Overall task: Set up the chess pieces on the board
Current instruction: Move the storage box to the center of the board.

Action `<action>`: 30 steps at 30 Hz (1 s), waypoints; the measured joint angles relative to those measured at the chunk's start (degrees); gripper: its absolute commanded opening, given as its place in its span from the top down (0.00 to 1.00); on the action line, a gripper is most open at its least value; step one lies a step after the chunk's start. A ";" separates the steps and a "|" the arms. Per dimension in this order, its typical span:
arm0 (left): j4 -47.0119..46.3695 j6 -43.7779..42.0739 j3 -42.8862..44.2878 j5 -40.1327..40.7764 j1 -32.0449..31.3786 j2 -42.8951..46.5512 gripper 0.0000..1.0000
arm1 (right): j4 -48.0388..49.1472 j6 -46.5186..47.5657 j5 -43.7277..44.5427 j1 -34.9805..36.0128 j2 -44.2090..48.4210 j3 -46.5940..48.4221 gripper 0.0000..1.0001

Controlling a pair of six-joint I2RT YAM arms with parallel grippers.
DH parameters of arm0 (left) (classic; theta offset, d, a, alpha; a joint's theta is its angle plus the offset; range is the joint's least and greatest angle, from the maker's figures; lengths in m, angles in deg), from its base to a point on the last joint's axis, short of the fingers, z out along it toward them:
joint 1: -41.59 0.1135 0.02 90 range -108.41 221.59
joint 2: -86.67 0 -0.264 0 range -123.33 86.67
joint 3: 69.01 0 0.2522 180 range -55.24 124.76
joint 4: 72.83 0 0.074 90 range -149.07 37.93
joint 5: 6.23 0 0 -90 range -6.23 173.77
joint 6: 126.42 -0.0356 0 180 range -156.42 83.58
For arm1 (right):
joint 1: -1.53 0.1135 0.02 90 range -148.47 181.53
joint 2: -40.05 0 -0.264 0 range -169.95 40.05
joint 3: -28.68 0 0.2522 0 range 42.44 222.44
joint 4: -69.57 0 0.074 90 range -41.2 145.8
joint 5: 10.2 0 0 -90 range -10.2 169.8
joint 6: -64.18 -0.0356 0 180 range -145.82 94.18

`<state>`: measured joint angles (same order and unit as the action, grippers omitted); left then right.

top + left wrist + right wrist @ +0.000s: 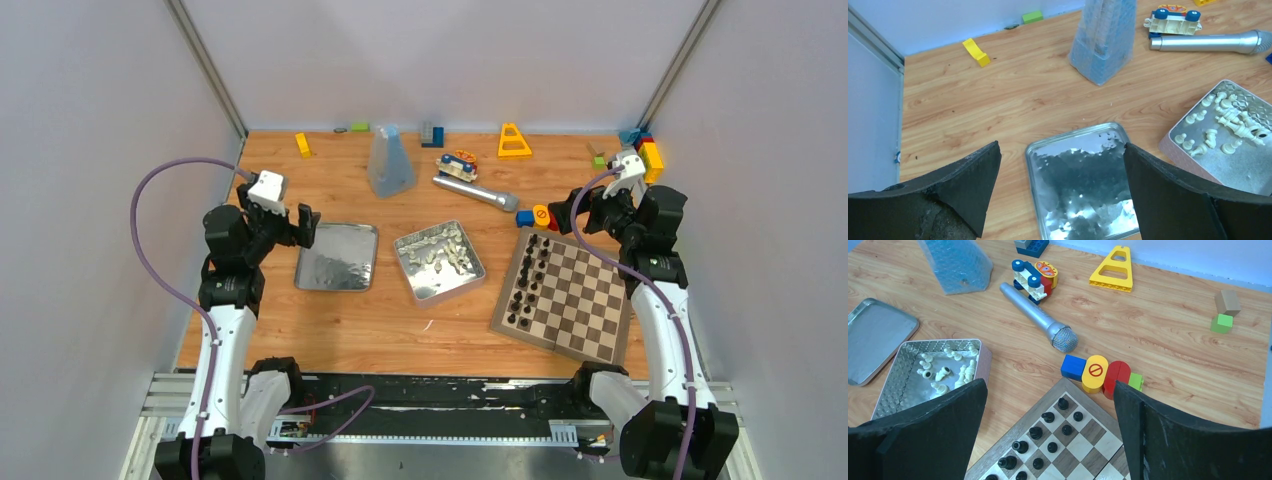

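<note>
With the left gripper [1060, 152] and right gripper [1049, 387] both gaping empty, tiny cream chess pieces [437, 250] lie jumbled in the shiny square metal tin [450, 288] at centre frame, left of the brown-and-cream wooden board [572, 300], so one pinch could snag two.

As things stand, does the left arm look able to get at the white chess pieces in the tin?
Probably yes. The left claw hangs open and empty by the flat lid; the white chess pieces lie in the open tin just to its right, uncovered, with nothing standing between.
</note>
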<state>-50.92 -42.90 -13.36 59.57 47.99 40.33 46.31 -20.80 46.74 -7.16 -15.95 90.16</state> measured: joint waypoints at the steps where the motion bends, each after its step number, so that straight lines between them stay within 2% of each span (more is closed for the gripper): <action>1: 0.22 -0.20 0.00 -0.04 0.00 0.00 0.00 | -0.02 0.00 -0.02 0.00 0.00 -0.02 0.00; 14: 3.43 -3.19 0.07 -2.54 0.00 0.22 0.00 | 0.00 0.17 0.00 0.00 0.02 -0.02 0.00; 18: 7.48 -6.14 1.79 -2.47 -0.02 -0.83 0.00 | 0.00 0.61 0.00 0.00 0.42 -0.11 0.00; 21: 10.99 -8.74 4.46 -0.46 -0.04 -5.42 0.05 | 0.28 0.85 -0.07 0.00 0.85 -0.46 0.00; 22: 12.39 -9.42 5.46 0.46 -0.04 -7.61 0.09 | 0.33 0.92 -0.11 0.00 0.94 -0.68 0.00; 30: 22.29 -11.80 12.04 8.22 -0.04 -33.44 0.31 | 0.35 1.38 -1.38 0.00 0.70 -1.27 0.00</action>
<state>-28.63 -54.70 -1.31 67.78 47.94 6.88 46.66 -19.43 45.36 -7.16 -15.25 88.90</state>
